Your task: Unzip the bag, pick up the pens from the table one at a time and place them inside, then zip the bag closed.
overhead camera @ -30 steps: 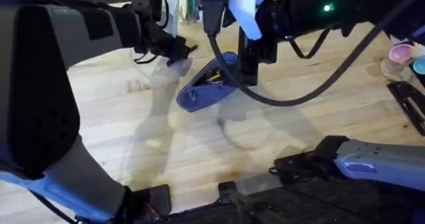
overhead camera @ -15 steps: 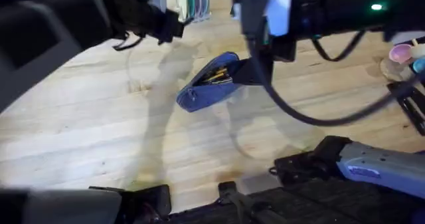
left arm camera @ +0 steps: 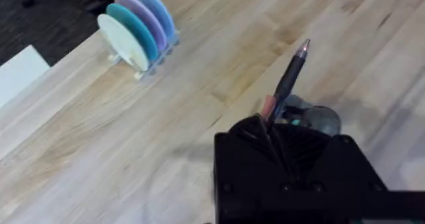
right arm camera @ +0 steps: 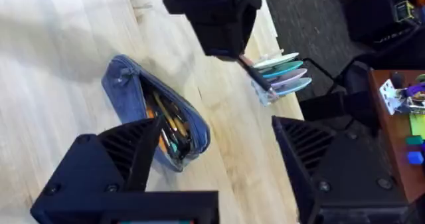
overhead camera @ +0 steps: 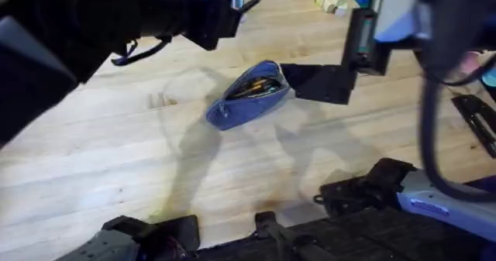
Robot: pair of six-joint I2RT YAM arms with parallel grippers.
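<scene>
Left claw (left arm camera: 275, 127): upper left of the overhead frame, raised off the table (overhead camera: 116, 160), fingers pinched on a slim black pen (left arm camera: 290, 74) whose tip sticks out beyond them. Rack of coloured discs (left arm camera: 138, 26): on the table beyond that claw. Bag (overhead camera: 248, 94): blue-grey pouch at upper centre of the overhead frame, lying on the table, zipper open, pens and pencils showing inside. Right claw (right arm camera: 219, 154): right of the bag, above the table, fingers spread wide, gripping nothing.
</scene>
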